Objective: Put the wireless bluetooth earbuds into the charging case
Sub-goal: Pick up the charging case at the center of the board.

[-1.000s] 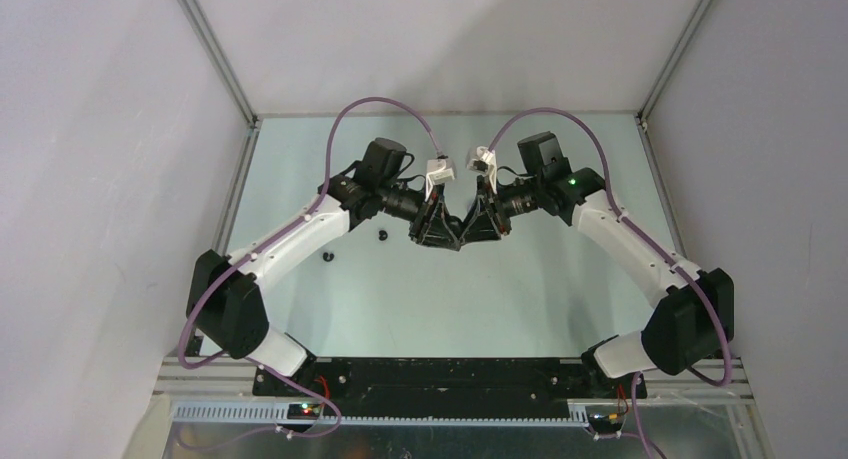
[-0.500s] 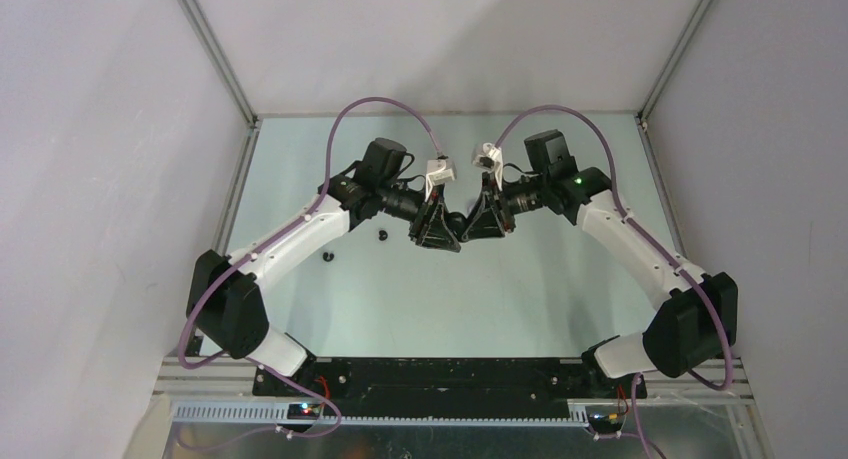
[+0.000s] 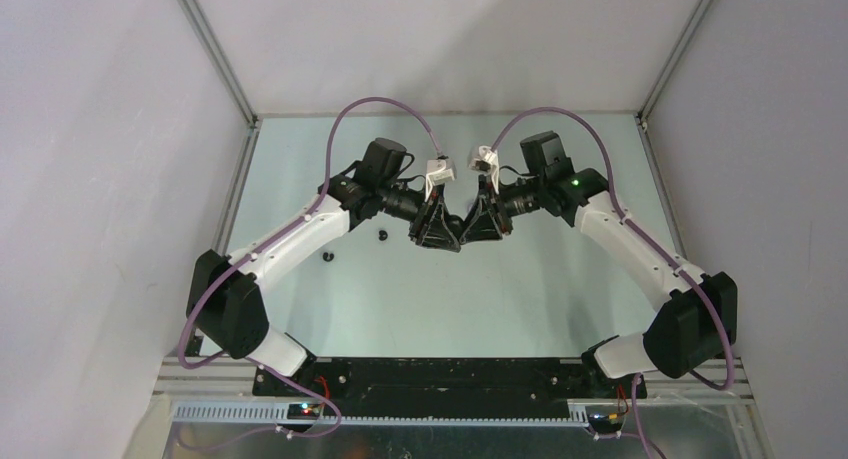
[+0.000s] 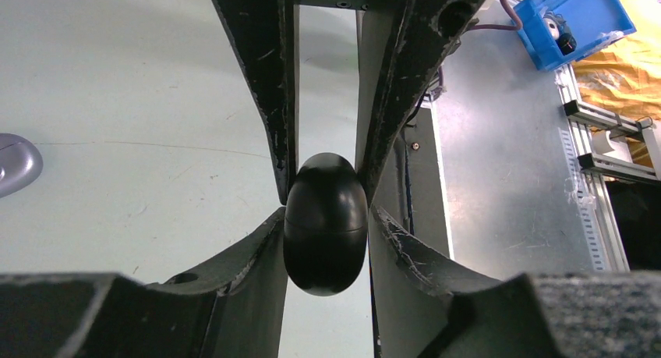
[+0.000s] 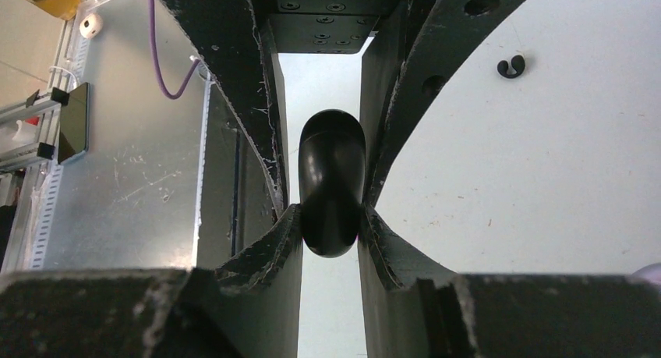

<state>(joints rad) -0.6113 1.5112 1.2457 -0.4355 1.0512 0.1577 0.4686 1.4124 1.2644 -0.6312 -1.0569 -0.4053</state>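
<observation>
Checking my feeds: both arms reach out over the pale green table, elbows swung wide and forearms angling back in, so the two wrists meet nose to nose around the middle. A thin purple cable arches up over each wrist, and a small green light glows on the right one.

Between the heads is the glossy black egg-shaped charging case, lid closed, seam line showing around its middle. The left gripper has its fingers pinched in on the sides of the case, and the right gripper pinches it the same way from the opposite end. That puts four fingers on it, two against each side. I can't tell whether the case touches the table underneath.

The two tiny black earbuds lie on the table left of the left gripper, near that forearm and a little apart from each other. One shows on the right wrist feed as a small C-shaped curl. A pale purple rounded thing pokes in at the edge of the left wrist feed, but it's cut off, so I can't say what it is.

As for writing, the white plugs at the cable ends are too small to read. A blue plastic bin sits off past the table edge
</observation>
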